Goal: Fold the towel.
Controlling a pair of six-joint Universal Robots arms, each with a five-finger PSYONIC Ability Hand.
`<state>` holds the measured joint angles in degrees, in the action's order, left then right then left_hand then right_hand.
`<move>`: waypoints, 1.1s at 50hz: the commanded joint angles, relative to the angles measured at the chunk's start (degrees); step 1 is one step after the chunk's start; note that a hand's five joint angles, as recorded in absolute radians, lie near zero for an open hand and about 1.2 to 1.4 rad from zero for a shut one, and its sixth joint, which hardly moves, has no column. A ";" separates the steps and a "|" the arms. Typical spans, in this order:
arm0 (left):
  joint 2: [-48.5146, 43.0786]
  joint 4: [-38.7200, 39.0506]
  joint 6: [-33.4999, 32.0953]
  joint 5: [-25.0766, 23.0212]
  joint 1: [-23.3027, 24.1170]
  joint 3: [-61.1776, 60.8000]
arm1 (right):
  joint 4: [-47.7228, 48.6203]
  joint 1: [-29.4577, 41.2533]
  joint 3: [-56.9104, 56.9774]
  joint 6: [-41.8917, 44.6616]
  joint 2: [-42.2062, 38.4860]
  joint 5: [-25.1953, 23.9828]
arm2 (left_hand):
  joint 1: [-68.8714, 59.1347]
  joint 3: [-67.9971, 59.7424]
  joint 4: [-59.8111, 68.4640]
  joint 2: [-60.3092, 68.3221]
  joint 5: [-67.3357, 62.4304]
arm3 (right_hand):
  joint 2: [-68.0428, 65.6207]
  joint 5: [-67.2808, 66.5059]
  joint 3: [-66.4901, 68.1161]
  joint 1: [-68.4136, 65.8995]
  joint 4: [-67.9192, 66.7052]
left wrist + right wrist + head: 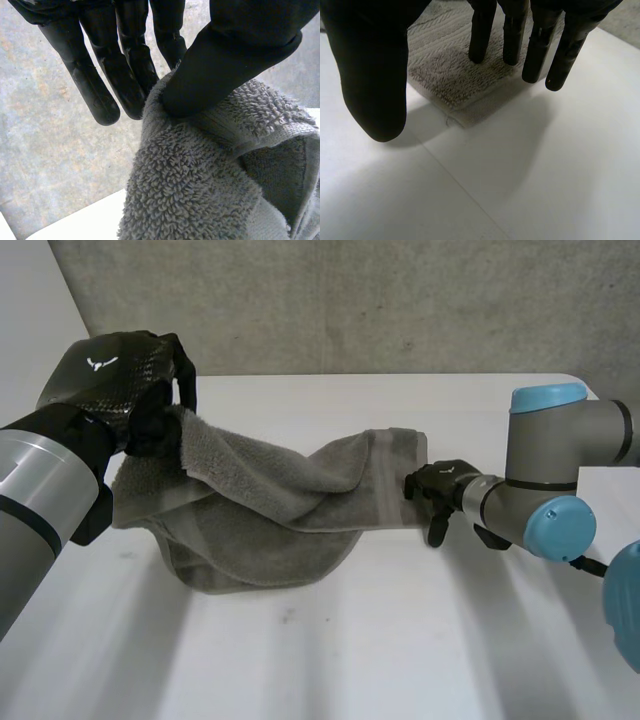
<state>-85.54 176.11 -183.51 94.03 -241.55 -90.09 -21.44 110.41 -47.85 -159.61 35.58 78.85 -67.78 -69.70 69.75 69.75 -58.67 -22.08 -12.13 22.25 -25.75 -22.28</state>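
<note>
The left hand (pixel 110 380) hangs raised over the table's left side, its thumb (pixel 215 70) pinching a gathered end of the grey towel (pixel 290 490) against the fingers; the towel sags rumpled across the white table (pixel 400 640) to the right hand (pixel 437 485), whose straight, parted fingers (pixel 481 35) rest at the far corner; no clean fold is made yet, so most work seems left; a grey wall (pixel 350 300) stands behind; the towel's own bunching looks the main hindrance.

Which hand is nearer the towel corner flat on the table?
Right. The right hand has fingers at the corner; the left hand pinches the towel at its opposite, lifted end.
</note>
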 commanded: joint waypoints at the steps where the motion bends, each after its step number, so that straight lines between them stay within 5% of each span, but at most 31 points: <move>1: -0.15 0.20 0.00 0.01 -0.67 -0.35 | -0.01 0.16 3.11 -0.52 -2.71 -0.81 | -12.22 -10.30 10.25 10.25 -11.33 | -5.67 -5.62 5.49 -2.00 -5.47; 34: -0.77 0.37 0.00 -0.17 -1.37 -0.43 | -0.10 0.51 13.92 -0.70 -9.21 -0.90 | -12.22 -10.30 10.25 10.25 -11.33 | -22.49 -22.44 22.31 -18.82 -22.29; 44: -0.86 0.37 0.08 -0.78 -1.55 -0.43 | -0.01 0.51 17.17 -1.49 -9.39 -0.72 | -12.22 -10.30 10.25 10.25 -11.33 | -56.42 -56.38 56.25 -52.75 -56.22; 55: -0.85 0.37 0.08 -0.78 -1.64 -0.43 | -0.10 0.51 21.48 -5.71 -8.86 -0.89 | -12.22 -10.30 10.25 10.25 -11.33 | -57.92 -57.87 57.75 -54.25 -57.72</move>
<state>-86.35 176.49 -183.45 93.23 -243.13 -90.44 -21.40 110.92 -27.94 -163.55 26.63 78.10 -67.78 -69.71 69.76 69.76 -58.92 -69.20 -58.90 69.37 -79.14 -69.60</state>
